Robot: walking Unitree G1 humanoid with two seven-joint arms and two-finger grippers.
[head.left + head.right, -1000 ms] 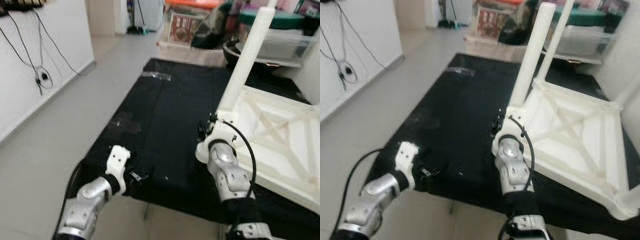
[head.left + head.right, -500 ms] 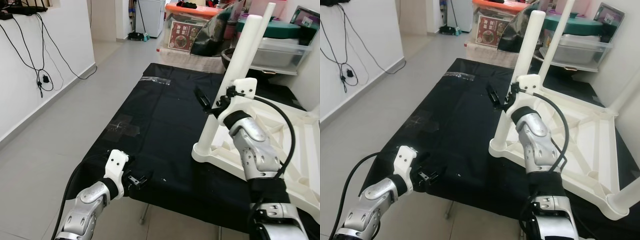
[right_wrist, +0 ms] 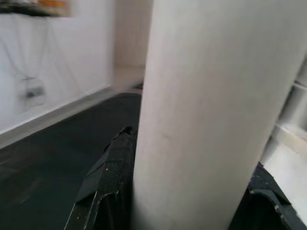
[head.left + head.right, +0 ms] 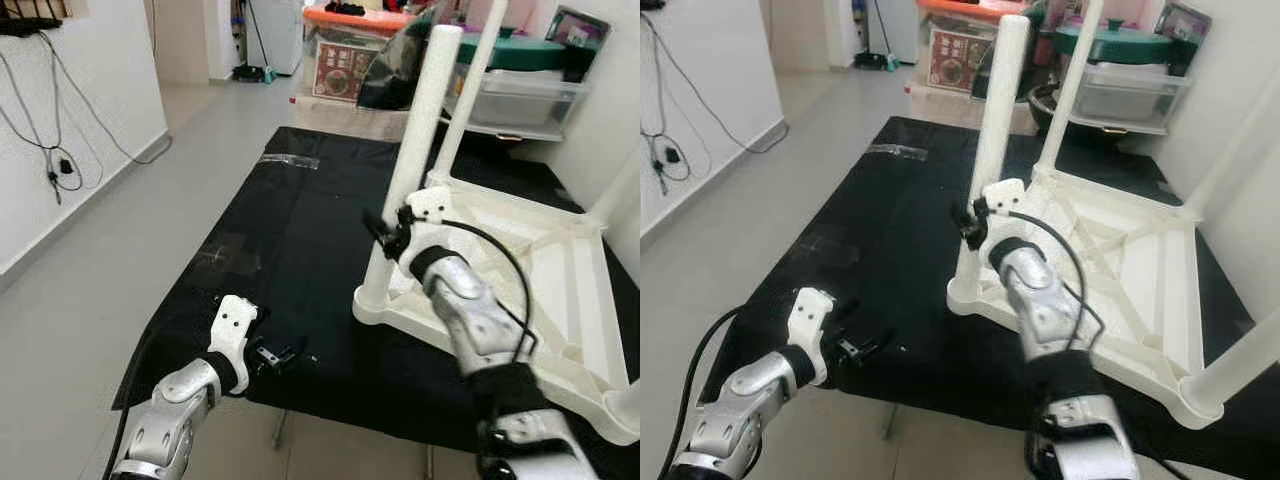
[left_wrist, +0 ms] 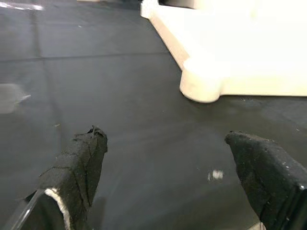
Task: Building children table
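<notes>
A white children's table (image 4: 545, 255) lies upside down on the right half of a black-covered worktable (image 4: 300, 220), its legs pointing up. My right gripper (image 4: 383, 232) is open around the lower part of the nearest leg (image 4: 420, 130). In the right wrist view that leg (image 3: 201, 96) stands between the two black fingers (image 3: 110, 177), which stand open on both sides. My left gripper (image 4: 278, 356) rests open at the worktable's front edge. In the left wrist view its fingers (image 5: 76, 167) stand wide apart over bare cloth, with a rounded corner of the white table (image 5: 201, 86) ahead.
Storage boxes (image 4: 520, 90) and an orange-lidded bin (image 4: 350, 50) crowd the far end of the worktable. A white wall with hanging cables (image 4: 55, 165) runs along the left, with open grey floor (image 4: 130, 260) beside it. A tape patch (image 4: 225, 255) marks the cloth.
Half a second ago my right gripper was open beside the leg, higher up; now it sits lower and open around the leg. The camera has shifted. The left arm stays put.
</notes>
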